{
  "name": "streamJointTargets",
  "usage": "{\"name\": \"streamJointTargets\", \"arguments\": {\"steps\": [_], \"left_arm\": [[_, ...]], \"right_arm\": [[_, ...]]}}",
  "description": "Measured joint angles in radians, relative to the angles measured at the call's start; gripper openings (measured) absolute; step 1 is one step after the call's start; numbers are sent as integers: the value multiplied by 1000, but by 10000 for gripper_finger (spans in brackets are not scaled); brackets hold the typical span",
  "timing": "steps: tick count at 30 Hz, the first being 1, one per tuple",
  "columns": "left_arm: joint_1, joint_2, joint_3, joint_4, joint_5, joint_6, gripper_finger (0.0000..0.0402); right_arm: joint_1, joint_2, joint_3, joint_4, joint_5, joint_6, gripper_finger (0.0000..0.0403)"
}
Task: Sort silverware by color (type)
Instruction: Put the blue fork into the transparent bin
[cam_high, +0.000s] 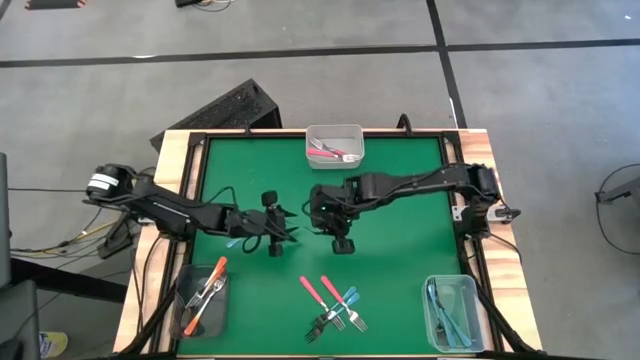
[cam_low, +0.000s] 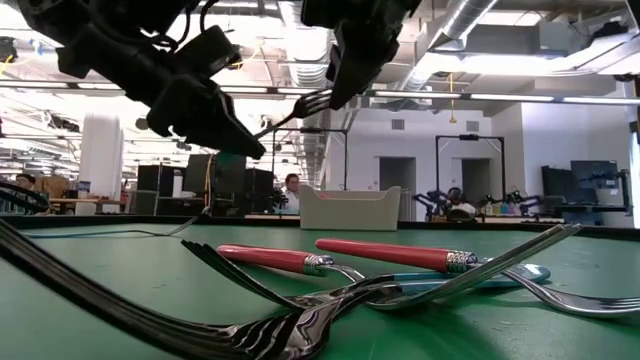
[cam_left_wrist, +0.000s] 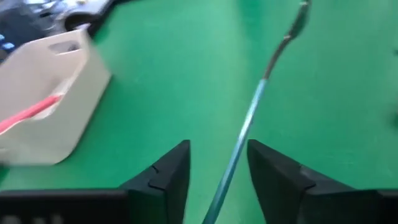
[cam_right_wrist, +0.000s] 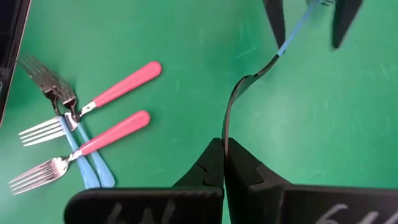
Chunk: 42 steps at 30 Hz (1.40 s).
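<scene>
Sorted so far: pink-handled forks (cam_high: 330, 152) in the far clear tub (cam_high: 334, 131); orange-handled forks (cam_high: 207, 293) in the tub near the left arm's base; blue-handled forks (cam_high: 447, 312) in the tub on the right arm's side.

In transfer: one blue-handled fork (cam_right_wrist: 261, 68), tines pinched in the clenched right gripper (cam_right_wrist: 224, 163); its handle passes between the parted, released fingers of the left gripper (cam_left_wrist: 217, 165).

Outstanding: four loose forks (cam_high: 334, 305), two pink and two blue, on the mat below both grippers, and a third blue one by the left arm.
</scene>
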Motion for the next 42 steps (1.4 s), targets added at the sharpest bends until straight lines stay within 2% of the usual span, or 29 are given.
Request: {"name": "streamJointTargets", "arguments": {"steps": [3, 6, 7, 9, 14, 17, 20, 23, 25, 29, 33, 36, 42], "left_arm": [[-2, 20, 19, -2, 58, 21, 94], [-2, 20, 28, 0, 100, 18, 25], [-2, 18, 27, -6, 102, 5, 14], [-1, 7, 26, -17, 102, -12, 9], [16, -23, 21, -31, 75, -57, 2], [32, -39, 21, -26, 22, -90, 0], [47, -51, 21, -15, 16, -116, 0], [62, -50, 4, 104, 47, -129, 0], [74, -45, -26, 250, 118, -137, 0], [97, -43, -92, 473, 232, -176, 0], [112, -44, -126, 595, 291, -208, 0], [112, -43, -128, 611, 296, -210, 0], [113, -43, -127, 624, 296, -209, 0]], "right_arm": [[5, 0, 0, -1, -2, 7, 20], [4, 0, 0, -1, 0, 24, 42], [5, 0, 0, 2, 2, 30, 52], [11, 0, 0, 6, 37, 70, 71], [32, -45, -8, -39, 207, 167, 112], [32, -112, -69, 7, 221, 199, 128], [32, -202, -216, 185, 223, 242, 134], [23, -286, -428, 532, 223, 312, 134], [15, -322, -578, 798, 223, 375, 134], [6, -339, -808, 1311, 223, 447, 136], [2, -293, -913, 1722, 224, 455, 137], [3, -225, -903, 1868, 224, 442, 137], [0, -123, -812, 1898, 224, 383, 137]]}}
